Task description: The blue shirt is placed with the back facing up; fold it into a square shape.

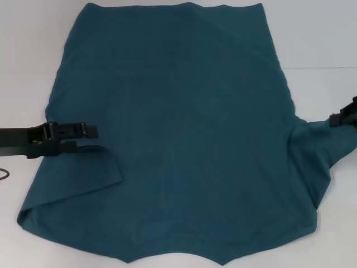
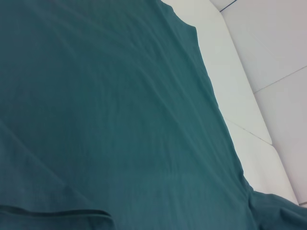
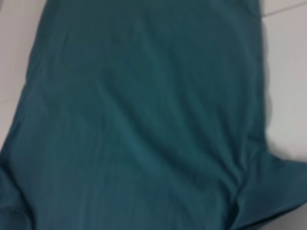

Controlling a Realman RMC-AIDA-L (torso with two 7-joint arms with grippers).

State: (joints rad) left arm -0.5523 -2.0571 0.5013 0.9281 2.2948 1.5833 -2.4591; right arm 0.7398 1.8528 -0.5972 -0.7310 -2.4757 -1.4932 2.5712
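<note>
White bench (image 1: 33, 67) covered by dark teal-blue knit shirt (image 1: 184, 134); left sleeve beneath open left gripper (image 1: 83, 138); right gripper (image 1: 341, 118) at right sleeve, fingers shut.

Blue shirt (image 1: 189, 139) lay spread flat on table (image 1: 318, 39), filling most of it, hem at far side; left sleeve lay folded inward onto body; left gripper (image 1: 83, 139) reached in from left edge over that fold; right gripper (image 1: 341, 118) sat at right edge, at right sleeve
</note>
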